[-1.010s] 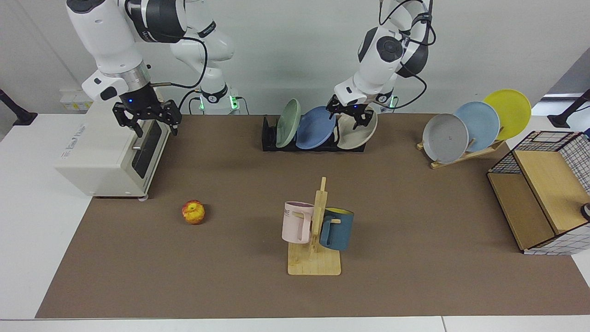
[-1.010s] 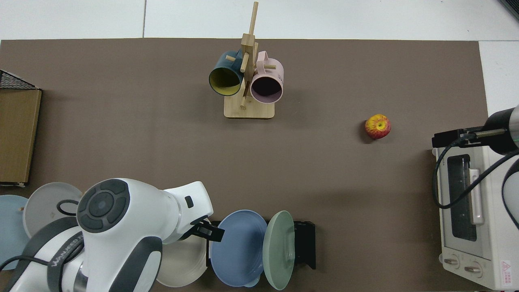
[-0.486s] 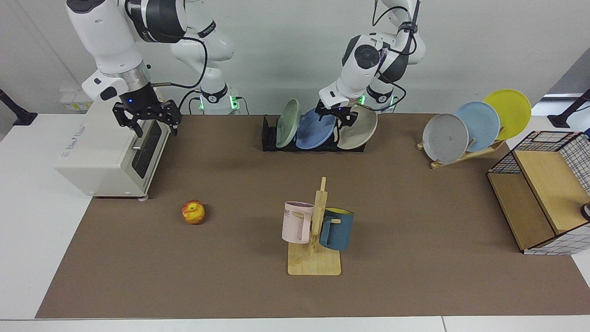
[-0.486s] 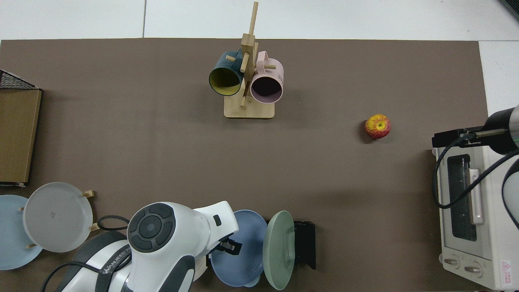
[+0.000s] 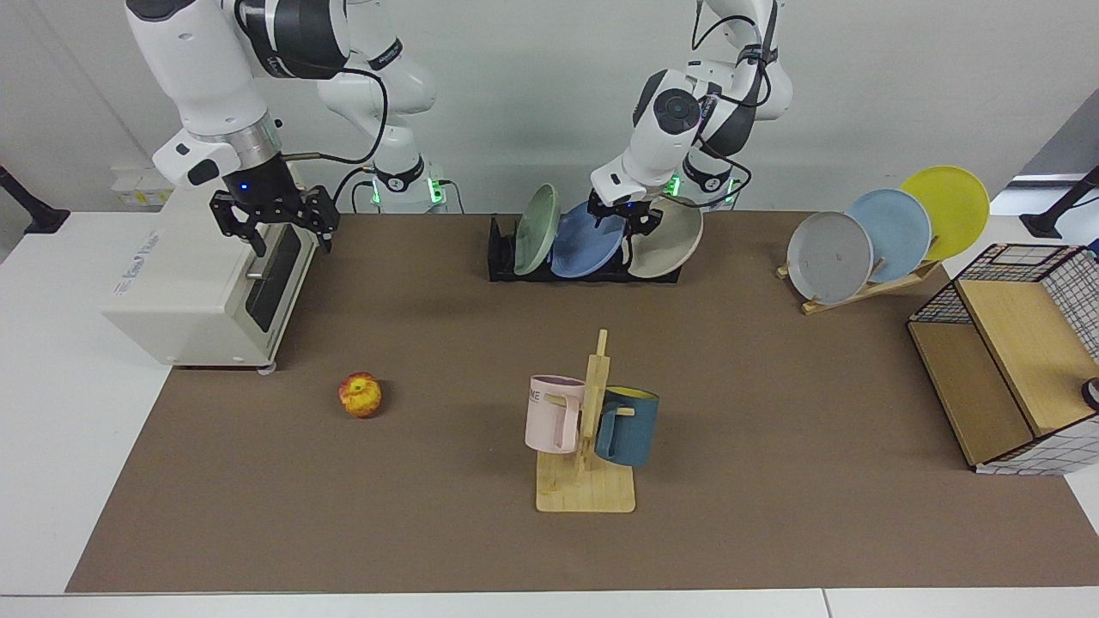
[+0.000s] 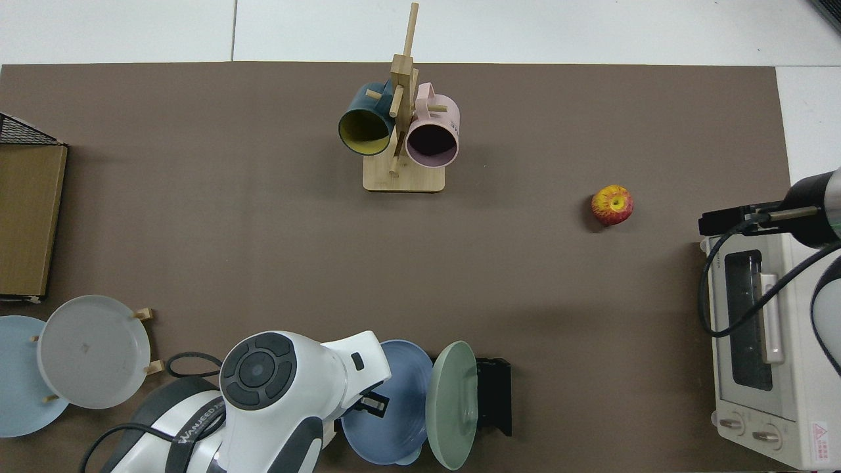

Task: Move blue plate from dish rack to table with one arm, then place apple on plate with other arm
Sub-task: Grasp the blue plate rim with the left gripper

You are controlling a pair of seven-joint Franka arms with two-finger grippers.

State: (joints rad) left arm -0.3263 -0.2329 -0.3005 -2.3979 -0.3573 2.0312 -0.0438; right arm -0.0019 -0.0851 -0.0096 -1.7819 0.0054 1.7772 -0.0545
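Observation:
The blue plate point(image 5: 582, 247) point(image 6: 393, 424) stands on edge in the middle slot of the black dish rack point(image 5: 500, 259) point(image 6: 494, 394) at the back of the table point(image 5: 446, 532). My left gripper point(image 5: 625, 225) point(image 6: 370, 406) is at the plate's upper rim, open, one finger on each side. In the top view the arm's wrist hides only its left edge. The apple point(image 5: 361, 395) point(image 6: 612, 205) lies on the brown mat, front left in the facing view. My right gripper point(image 5: 275, 225) point(image 6: 719, 222) hangs open and empty over the toaster oven's front, waiting.
A green plate point(image 5: 537, 230) and a beige plate point(image 5: 676, 245) flank the blue one. A wooden mug stand point(image 5: 588, 446) holds two mugs mid-table. A white toaster oven point(image 5: 197, 283), a wooden rack of three plates point(image 5: 859, 245) and a wire-and-wood box point(image 5: 1013, 369) stand at the sides.
The left arm swung from the beige plate over to the blue plate and settled its gripper at that plate's rim. The right arm and the apple stayed put.

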